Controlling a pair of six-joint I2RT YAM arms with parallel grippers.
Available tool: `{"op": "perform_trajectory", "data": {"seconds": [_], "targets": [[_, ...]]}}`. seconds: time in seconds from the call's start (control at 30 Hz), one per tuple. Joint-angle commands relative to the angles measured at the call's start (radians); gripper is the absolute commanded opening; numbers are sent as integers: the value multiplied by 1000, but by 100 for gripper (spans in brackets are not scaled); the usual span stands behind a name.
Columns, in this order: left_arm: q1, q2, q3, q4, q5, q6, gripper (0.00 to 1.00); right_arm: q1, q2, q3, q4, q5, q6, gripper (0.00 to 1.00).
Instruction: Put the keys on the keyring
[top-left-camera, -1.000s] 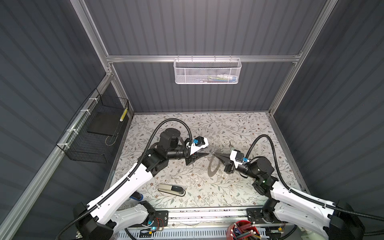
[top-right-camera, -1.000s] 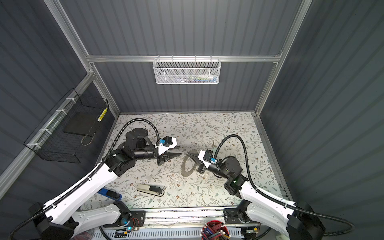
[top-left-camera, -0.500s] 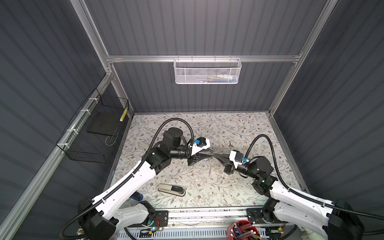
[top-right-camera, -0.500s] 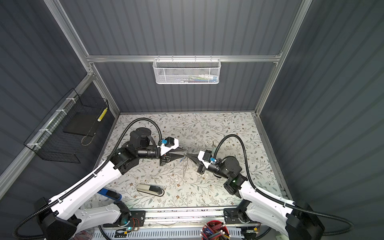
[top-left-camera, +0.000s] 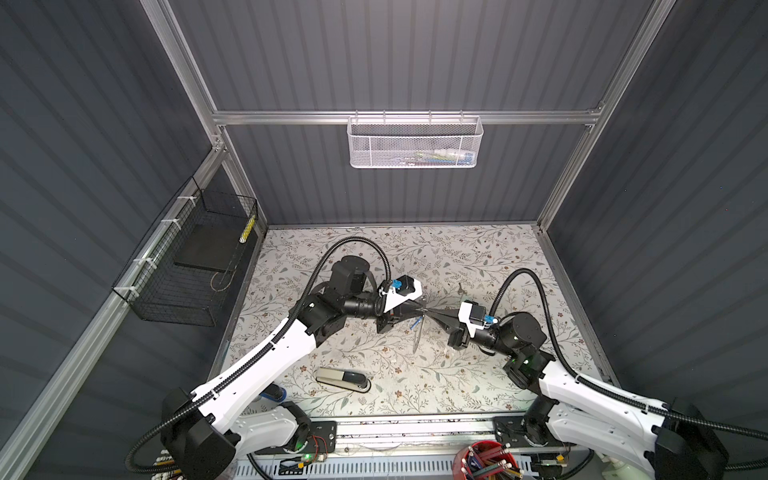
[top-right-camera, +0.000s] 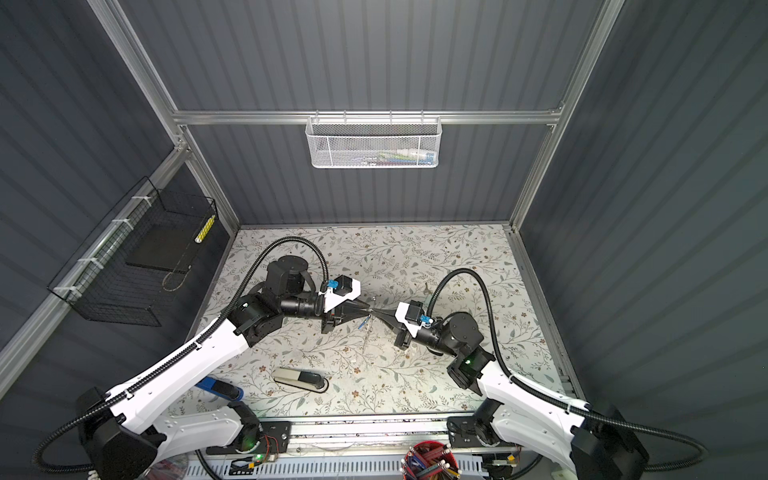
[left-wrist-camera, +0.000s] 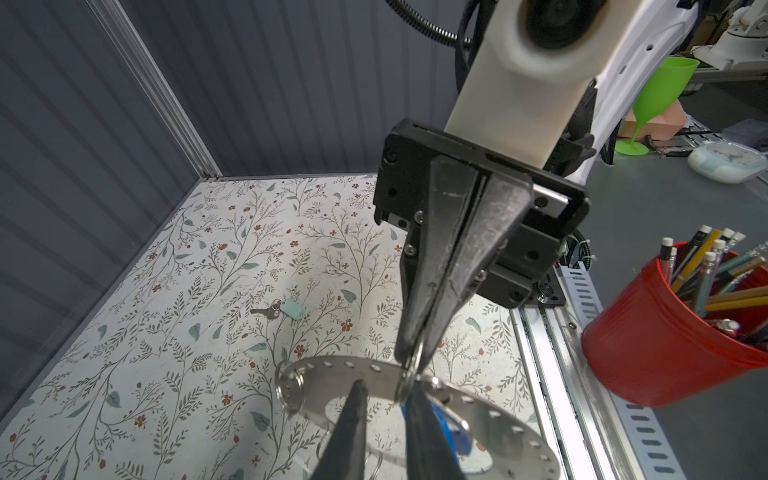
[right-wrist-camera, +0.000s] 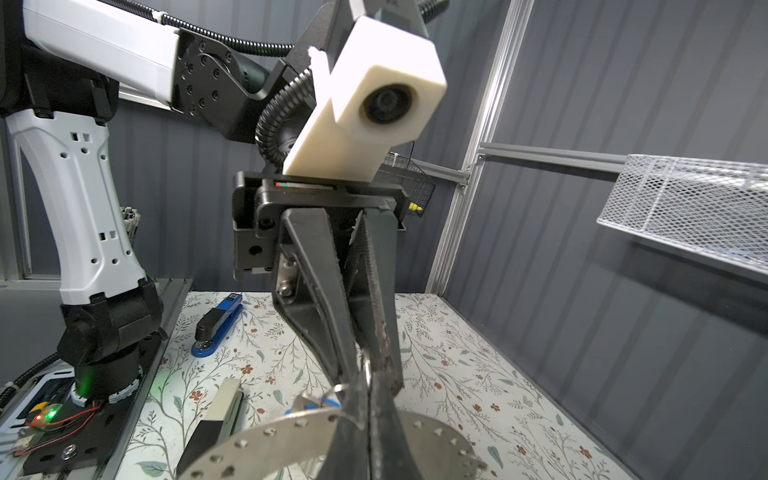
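Left arm (top-left-camera: 266, 353) has swung in so the left jaws, narrowed to a slit, grip uncertain, meet the right jaws clamped on the keyring (left-wrist-camera: 332, 376), held above the counter (left-wrist-camera: 166, 332) for threading; blue-tagged key (left-wrist-camera: 451, 428) dangles beneath it, mint-tagged key (left-wrist-camera: 286, 309) lies apart.

Layout, mid-table
keyring (left-wrist-camera: 328, 374) up off the mat at centre, betw. tips of L gripper (top-left-camera: 419, 311) & R gripper (top-left-camera: 432, 312), one key (top-left-camera: 414, 323) just under it; other key (top-left-camera: 460, 288) on mat behind, to R; stapler (top-left-camera: 343, 379) nr front edge; 2nd stapler (top-right-camera: 218, 387) front-L by arm base; pencil cup (left-wrist-camera: 648, 365) in front of mat.
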Motion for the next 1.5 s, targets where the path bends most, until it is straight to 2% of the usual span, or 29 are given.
{"op": "perform_trajectory", "data": {"seconds": [0.0, 0.1, 0.17, 0.27, 0.33, 0.4, 0.53, 0.73, 0.9, 1.1, 1.47], "targets": [[2, 1, 19, -3, 39, 5, 9, 3, 13, 25, 46, -51, 21, 0], [1, -7, 19, -6, 36, 14, 1, 2, 16, 25, 36, -46, 18, 0], [0, -14, 24, -12, 29, 16, 0, 3, 19, 26, 20, -37, 18, 3], [1, -5, 52, -53, -7, 17, 0, 2, 14, 22, 4, 8, 16, 21], [-1, 19, 103, -143, -40, 40, 0, 2, -9, 22, -44, 53, -14, 29], [-7, 48, 166, -240, -93, 59, 0, 3, -55, 33, -145, 114, -67, 35], [-39, 108, 286, -424, -212, 96, 0, 2, -146, 98, -449, 165, -209, 41], [-115, 218, 482, -643, -380, 139, 0, 4, -197, 173, -653, 264, -314, 40], [-139, 262, 543, -677, -399, 142, 0, 20, -174, 219, -729, 274, -352, 32], [-153, 283, 586, -699, -406, 162, 0, 29, -175, 216, -724, 292, -358, 25], [-168, 310, 610, -706, -405, 166, 0, 38, -151, 191, -620, 266, -311, 24]]}}
